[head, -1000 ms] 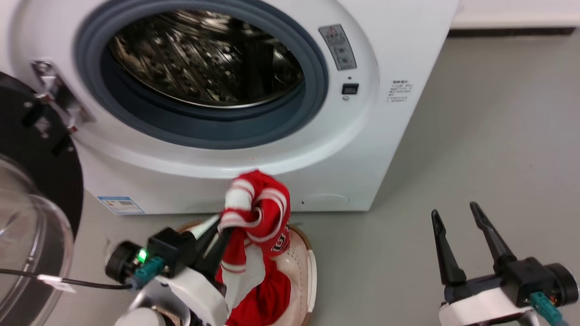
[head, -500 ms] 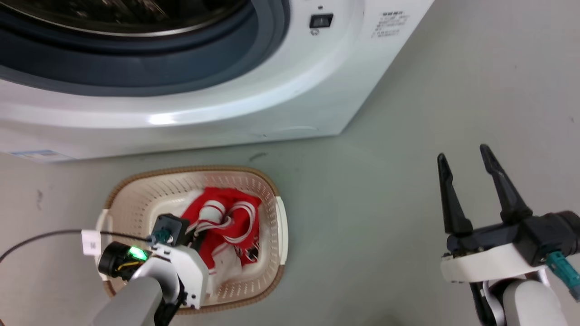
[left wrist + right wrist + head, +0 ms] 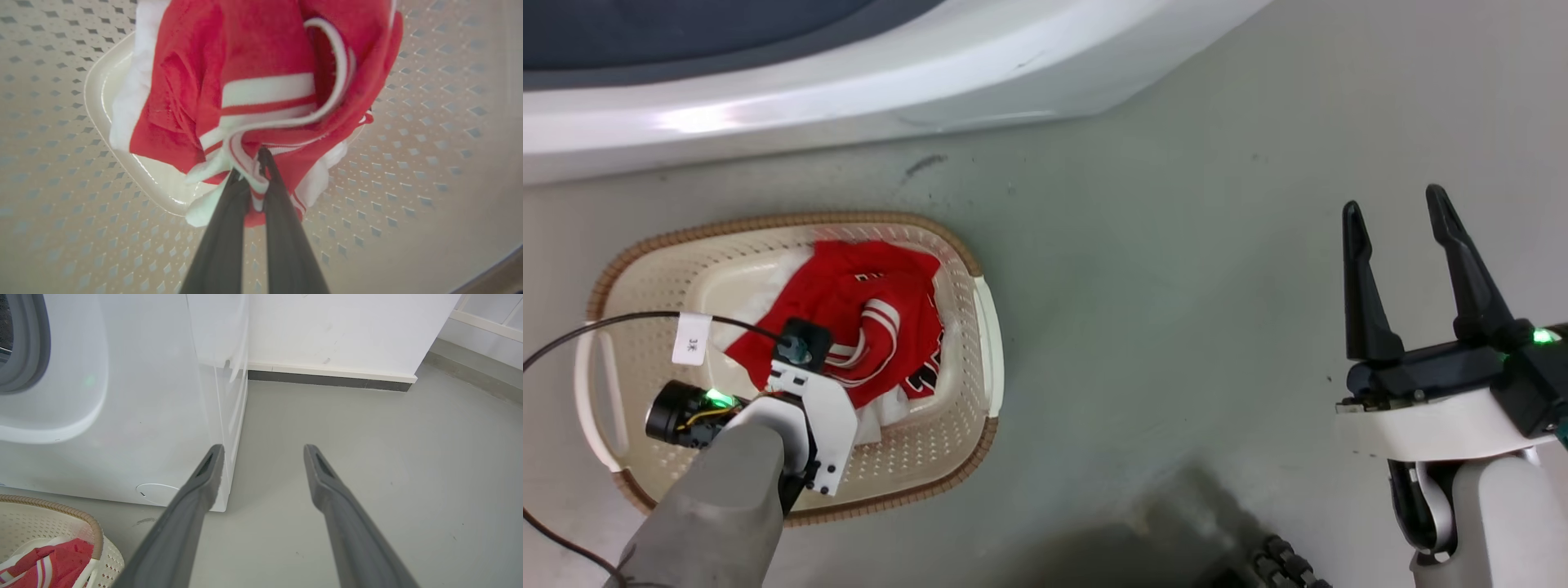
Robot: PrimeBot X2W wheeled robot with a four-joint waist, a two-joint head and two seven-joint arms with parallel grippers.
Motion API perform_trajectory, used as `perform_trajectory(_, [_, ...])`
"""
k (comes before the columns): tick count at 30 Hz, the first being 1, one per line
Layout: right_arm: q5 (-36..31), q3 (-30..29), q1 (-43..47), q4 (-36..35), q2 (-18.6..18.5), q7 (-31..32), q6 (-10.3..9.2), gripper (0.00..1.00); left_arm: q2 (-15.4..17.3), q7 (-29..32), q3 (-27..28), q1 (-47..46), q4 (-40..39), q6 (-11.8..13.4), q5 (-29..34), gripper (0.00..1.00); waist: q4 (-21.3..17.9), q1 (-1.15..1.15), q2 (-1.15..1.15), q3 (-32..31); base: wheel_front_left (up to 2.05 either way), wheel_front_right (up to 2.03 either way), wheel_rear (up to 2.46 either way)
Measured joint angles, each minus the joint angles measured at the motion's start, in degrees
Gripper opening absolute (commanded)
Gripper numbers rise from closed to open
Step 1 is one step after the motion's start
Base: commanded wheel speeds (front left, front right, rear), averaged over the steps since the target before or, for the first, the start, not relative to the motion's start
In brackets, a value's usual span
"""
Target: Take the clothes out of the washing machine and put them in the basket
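The left gripper, low in its wrist view, is pinching the striped trim of the red clothes, which are lying bunched inside the basket at centre left of the head view. At right, the right gripper is hovering, fingers spread, over the grey floor. The washing machine is filling the top edge.

Left gripper points down, pinching the clothes — right gripper hovers at right, fingers spread wide.
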Motion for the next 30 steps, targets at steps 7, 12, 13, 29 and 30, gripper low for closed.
perform_trajectory(7, [0.5, 0.3, -1.4, -0.5, 0.0, 0.0, 0.0, 1.0, -1.0, 2.1, -1.5, -1.7, 2.3, 1.4, 0.9, 1.0, -0.8, 0.0, 0.0, 3.9, 0.0, 0.0, 0.0])
perform_trajectory(12, [0.5, 0.4, -1.4, -0.1, 0.0, 0.0, 0.0, 1.0, -1.6, 1.1, -1.7, -1.3, 2.8, 0.9, 0.4, 1.0, -0.5, -0.01, 0.0, 2.2, 0.0, 0.0, 0.0])
perform_trajectory(13, [0.5, 0.4, -1.4, 0.0, 0.0, 0.0, 0.0, 1.0, -1.7, 0.6, -1.6, -1.1, 2.8, 0.9, 0.3, 1.0, -0.4, -0.01, 0.0, 1.6, 0.0, 0.0, 0.0])
perform_trajectory(29, [-1.1, 1.0, 5.7, 2.7, 0.1, 0.0, 0.0, 1.0, -3.9, -13.3, 2.8, 8.1, -3.7, 0.1, -3.5, 1.0, 3.5, -0.02, 0.0, -14.9, 0.0, 0.0, 0.0])
perform_trajectory(30, [-1.1, 0.9, 6.3, 2.8, 0.1, 0.0, 0.0, 1.0, -3.4, -13.3, 3.8, 8.8, -6.2, 0.6, -3.5, 1.0, 3.8, -0.02, 0.0, -16.1, 0.0, 0.0, 0.0])
